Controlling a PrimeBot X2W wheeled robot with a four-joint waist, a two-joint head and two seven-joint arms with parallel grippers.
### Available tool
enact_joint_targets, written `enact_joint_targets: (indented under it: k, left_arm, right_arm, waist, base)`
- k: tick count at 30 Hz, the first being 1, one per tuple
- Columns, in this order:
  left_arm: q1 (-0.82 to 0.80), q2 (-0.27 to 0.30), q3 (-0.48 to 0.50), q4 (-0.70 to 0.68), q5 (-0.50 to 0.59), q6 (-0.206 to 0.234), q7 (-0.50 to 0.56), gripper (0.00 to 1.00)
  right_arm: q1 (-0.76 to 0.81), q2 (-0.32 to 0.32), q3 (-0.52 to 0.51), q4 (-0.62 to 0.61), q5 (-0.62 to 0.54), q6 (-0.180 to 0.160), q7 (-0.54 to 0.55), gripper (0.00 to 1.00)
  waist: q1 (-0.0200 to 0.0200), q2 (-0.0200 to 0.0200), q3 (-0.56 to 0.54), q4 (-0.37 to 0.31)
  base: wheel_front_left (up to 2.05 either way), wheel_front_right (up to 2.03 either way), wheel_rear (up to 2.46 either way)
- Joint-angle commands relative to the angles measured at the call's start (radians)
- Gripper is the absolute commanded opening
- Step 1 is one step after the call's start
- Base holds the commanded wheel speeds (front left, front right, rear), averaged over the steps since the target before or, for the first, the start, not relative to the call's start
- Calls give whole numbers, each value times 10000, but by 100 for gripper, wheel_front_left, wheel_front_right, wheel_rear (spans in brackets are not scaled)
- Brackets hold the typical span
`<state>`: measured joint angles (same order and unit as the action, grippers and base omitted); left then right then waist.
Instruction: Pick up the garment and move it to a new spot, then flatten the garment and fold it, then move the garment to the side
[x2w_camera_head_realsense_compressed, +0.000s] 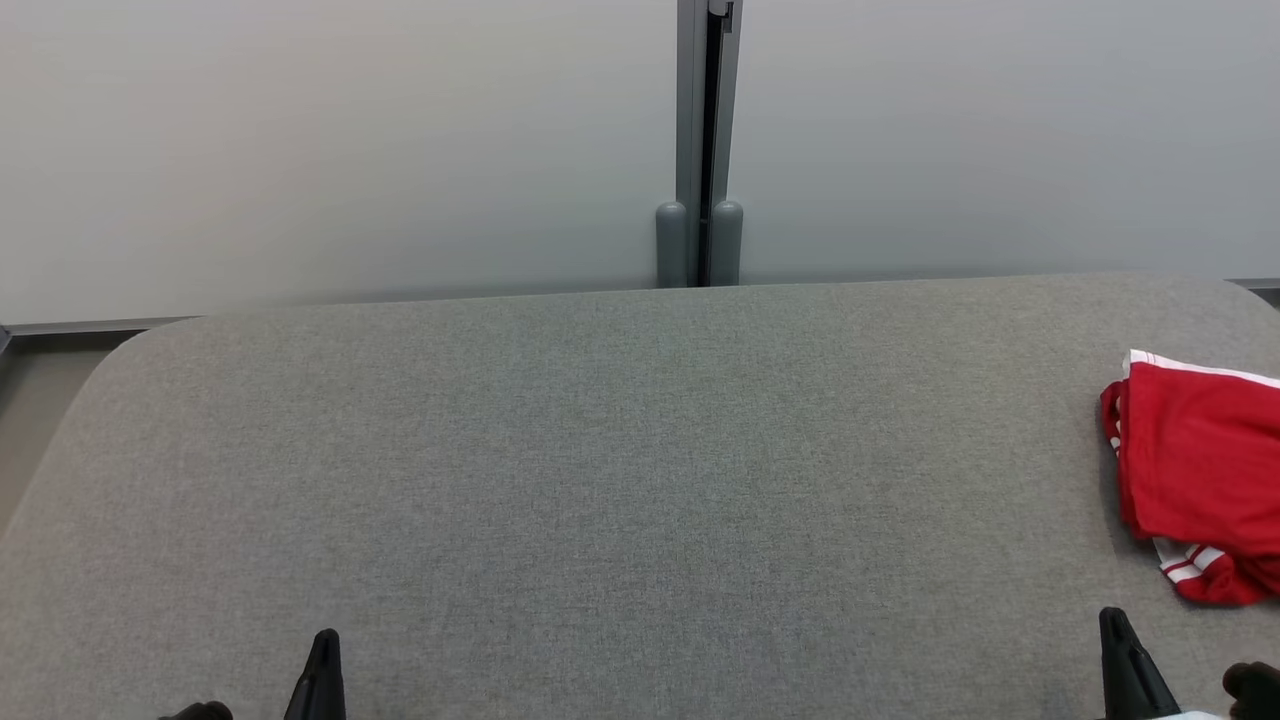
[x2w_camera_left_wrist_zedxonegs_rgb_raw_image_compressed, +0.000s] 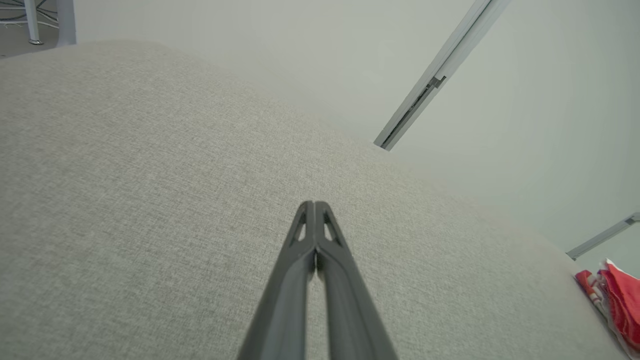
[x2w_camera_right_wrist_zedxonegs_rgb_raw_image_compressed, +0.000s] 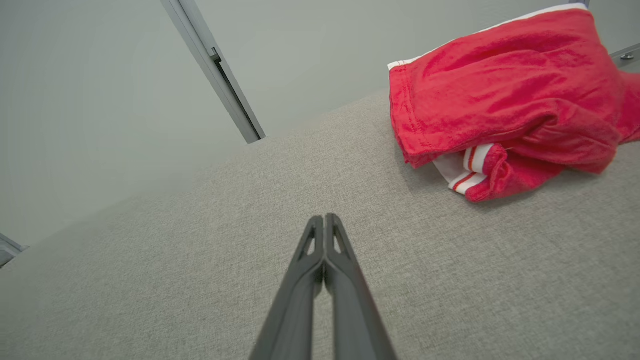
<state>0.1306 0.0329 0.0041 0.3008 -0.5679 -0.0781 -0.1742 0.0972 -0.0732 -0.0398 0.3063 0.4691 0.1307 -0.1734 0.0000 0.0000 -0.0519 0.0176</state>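
Garment (x2w_camera_right_wrist_zedxonegs_rgb_raw_image_compressed: 505, 95) untouched; left gripper (x2w_camera_left_wrist_zedxonegs_rgb_raw_image_compressed: 315, 206), right gripper (x2w_camera_right_wrist_zedxonegs_rgb_raw_image_compressed: 324, 219) both pressed together, holding nothing.

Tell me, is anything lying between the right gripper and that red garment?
Nothing visible does. Just grey fabric tabletop lies between the shut right gripper and the crumpled red garment, ahead to its right.
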Motion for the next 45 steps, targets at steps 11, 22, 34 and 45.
enact_joint_targets:
  k: [11, 22, 34, 45]
  left_arm:
    - [-626, 99, 221, -241, -1706, -124, 454, 0]
    - [-940, 116, 369, -302, -3138, -205, 852, 0]
    - [-1235, 132, 514, -361, -4536, -263, 1243, 0]
    - [-1483, 145, 633, -401, -5675, -319, 1560, 0]
  right_arm:
    - [-540, -24, -157, -262, 1877, 2, 452, 0]
    - [-810, 14, -258, -332, 3446, 1, 851, 0]
    - [-1057, 49, -359, -391, 4969, 1, 1250, 0]
    - [-1259, 83, -432, -443, 6215, 1, 1563, 0]
  waist:
    - [0, 0, 53, -17]
    - [0, 0, 109, -35]
    - [0, 0, 171, -54]
    - [0, 0, 227, -72]
  base:
    - [0, 0, 0]
    - [0, 0, 0]
    - [0, 0, 0]
    - [0, 0, 0]
